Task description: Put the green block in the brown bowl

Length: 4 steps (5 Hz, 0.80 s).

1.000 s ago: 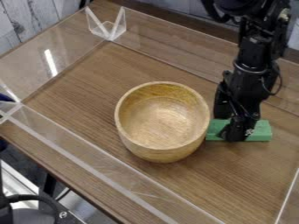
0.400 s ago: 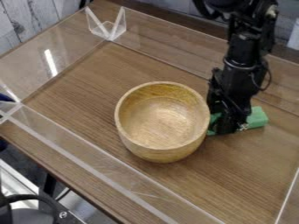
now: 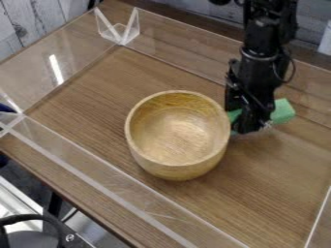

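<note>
The green block [image 3: 280, 113] is a small bright green piece, held at the black gripper [image 3: 251, 121] just right of the brown bowl [image 3: 179, 133]. The gripper points straight down and is shut on the block, which pokes out to the right of the fingers and is lifted a little off the table. Part of the block is hidden behind the fingers. The round light-brown wooden bowl sits in the middle of the wooden table, empty, with its right rim almost under the gripper.
Clear plastic walls [image 3: 77, 179] fence the wooden table [image 3: 91, 87] along the left and front. A clear plastic bracket [image 3: 118, 25] stands at the back left. The black arm [image 3: 265, 29] comes down from the top right.
The gripper closed on the green block and has risen with it, shifting slightly left toward the bowl's rim. The bowl has moved very slightly left.
</note>
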Each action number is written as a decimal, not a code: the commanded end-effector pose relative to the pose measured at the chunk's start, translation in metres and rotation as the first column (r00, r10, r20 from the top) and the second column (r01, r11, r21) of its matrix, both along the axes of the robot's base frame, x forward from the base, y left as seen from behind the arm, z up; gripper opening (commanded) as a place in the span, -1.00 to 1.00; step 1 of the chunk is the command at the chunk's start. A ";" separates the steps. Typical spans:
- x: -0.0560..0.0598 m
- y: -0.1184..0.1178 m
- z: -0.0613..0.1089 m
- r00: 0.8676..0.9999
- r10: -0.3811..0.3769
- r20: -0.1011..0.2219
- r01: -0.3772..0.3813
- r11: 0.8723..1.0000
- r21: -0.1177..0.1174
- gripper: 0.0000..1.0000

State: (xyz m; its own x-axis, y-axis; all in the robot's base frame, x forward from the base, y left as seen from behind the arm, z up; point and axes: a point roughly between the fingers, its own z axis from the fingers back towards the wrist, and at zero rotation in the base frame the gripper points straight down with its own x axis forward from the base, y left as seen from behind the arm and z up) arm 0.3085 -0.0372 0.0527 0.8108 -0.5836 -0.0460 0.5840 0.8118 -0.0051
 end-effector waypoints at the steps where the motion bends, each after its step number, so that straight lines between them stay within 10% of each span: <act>1: 0.003 0.013 0.027 0.996 0.035 0.085 -0.035 0.999 -0.001 -1.00; 4: -0.015 0.060 0.031 0.989 0.134 0.064 -0.135 0.991 0.009 -1.00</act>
State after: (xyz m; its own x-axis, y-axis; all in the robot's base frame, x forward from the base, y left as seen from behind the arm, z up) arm 0.2883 0.0213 0.0648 0.8833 -0.4659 -0.0525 0.4666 0.8845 0.0013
